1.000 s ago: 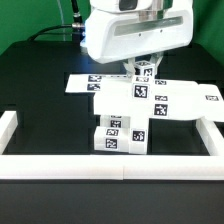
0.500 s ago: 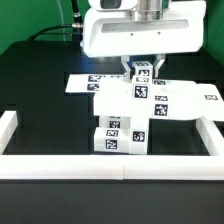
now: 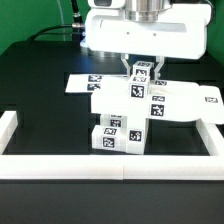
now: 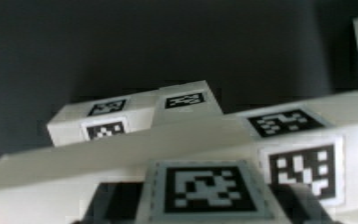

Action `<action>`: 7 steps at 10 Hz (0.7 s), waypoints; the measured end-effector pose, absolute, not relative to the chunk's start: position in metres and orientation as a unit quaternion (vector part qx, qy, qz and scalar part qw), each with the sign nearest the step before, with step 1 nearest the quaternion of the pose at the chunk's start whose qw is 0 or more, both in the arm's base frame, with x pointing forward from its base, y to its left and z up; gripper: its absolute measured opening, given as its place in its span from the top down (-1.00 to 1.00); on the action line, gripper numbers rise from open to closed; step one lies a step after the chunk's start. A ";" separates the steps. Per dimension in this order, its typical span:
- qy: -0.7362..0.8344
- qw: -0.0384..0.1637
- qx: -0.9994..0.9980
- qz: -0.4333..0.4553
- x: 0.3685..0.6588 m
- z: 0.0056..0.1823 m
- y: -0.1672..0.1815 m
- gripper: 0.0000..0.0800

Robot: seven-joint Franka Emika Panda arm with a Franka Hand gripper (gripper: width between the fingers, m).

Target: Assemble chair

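So the chair (image 3: 130, 115) is maybe halfway: a stack of white blocks with a wide slab on top, sitting right under the claw (image 3: 141, 70). Claw is pinching a small post (image 3: 141, 71) upright over the slab, not seated yet I think. No readable writing, just square tags

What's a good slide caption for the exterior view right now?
The arm's tool shut on a small tagged post above the partly built white chair, marker board behind.
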State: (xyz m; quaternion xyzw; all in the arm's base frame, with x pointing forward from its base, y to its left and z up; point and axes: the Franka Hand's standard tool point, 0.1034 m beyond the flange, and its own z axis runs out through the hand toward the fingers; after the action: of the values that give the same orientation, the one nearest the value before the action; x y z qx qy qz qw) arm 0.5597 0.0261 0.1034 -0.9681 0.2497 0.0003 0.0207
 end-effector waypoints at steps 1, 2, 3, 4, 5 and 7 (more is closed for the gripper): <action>0.285 0.023 -0.958 0.001 0.560 0.103 0.026 0.33; 0.308 0.024 -0.951 0.002 0.560 0.103 0.027 0.33; 0.327 0.024 -0.945 0.002 0.560 0.103 0.027 0.32; 0.317 0.024 -0.948 0.002 0.560 0.103 0.027 0.32; 0.304 0.024 -0.952 0.002 0.560 0.103 0.027 -0.10; 0.285 0.023 -0.958 0.002 0.559 0.103 0.030 -0.58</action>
State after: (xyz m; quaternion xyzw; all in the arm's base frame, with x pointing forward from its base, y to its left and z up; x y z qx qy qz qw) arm 0.5595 0.0302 0.1032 -0.9582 0.2850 0.0015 0.0234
